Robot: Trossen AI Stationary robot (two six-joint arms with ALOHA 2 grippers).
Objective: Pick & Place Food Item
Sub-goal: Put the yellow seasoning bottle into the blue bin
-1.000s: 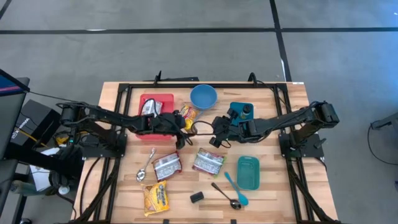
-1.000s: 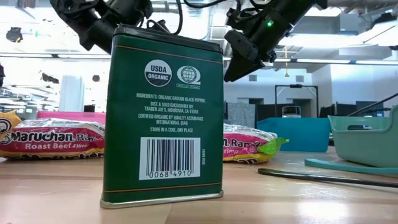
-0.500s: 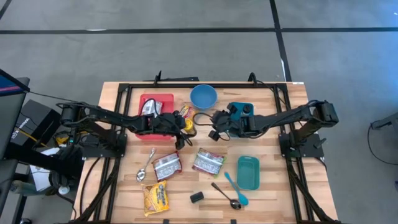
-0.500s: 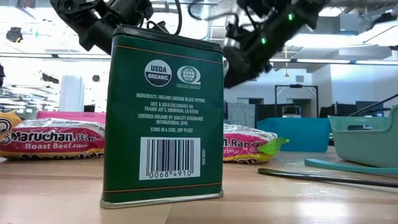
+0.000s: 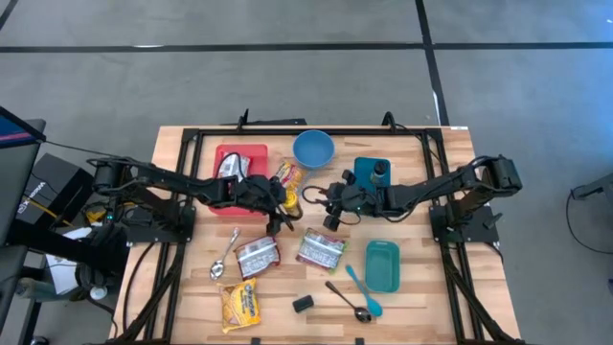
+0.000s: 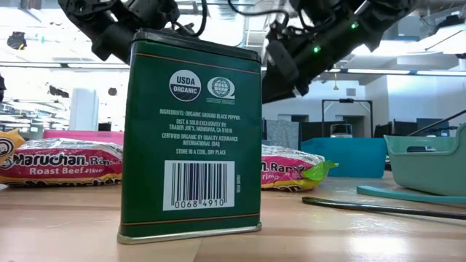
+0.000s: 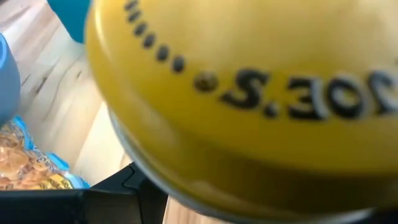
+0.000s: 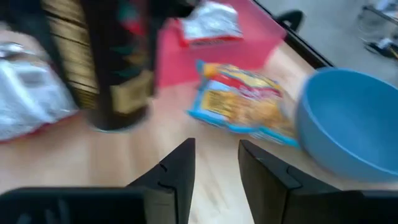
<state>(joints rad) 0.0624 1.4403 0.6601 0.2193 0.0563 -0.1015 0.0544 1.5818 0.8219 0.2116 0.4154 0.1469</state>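
- Since a second ago, my right gripper (image 5: 329,206) has swung up toward the blue bowl (image 5: 313,149) and come back down, while the left gripper (image 5: 273,203) has slid a little toward the near edge of the table (image 5: 431,287).
- From the right wrist, the jar (image 8: 115,68) is upright with its long axis vertical and its base above the wood, just in front of the red tray (image 8: 205,59) and beside a silver packet (image 8: 25,93).
- It's a dark jar with a gold label. My left wrist camera sees its yellow lid (image 7: 249,93) bearing raised dots and lettering.
- As far as I can see, the left gripper is pinching the jar near its top.
- My right gripper's fingers (image 8: 180,168) stand apart, holding nothing, and hover near a yellow snack packet (image 8: 245,102).
- That lid fills the left wrist view, so the lettering is cut off. In the low view, a green tin (image 6: 193,135) blocks the jar completely.
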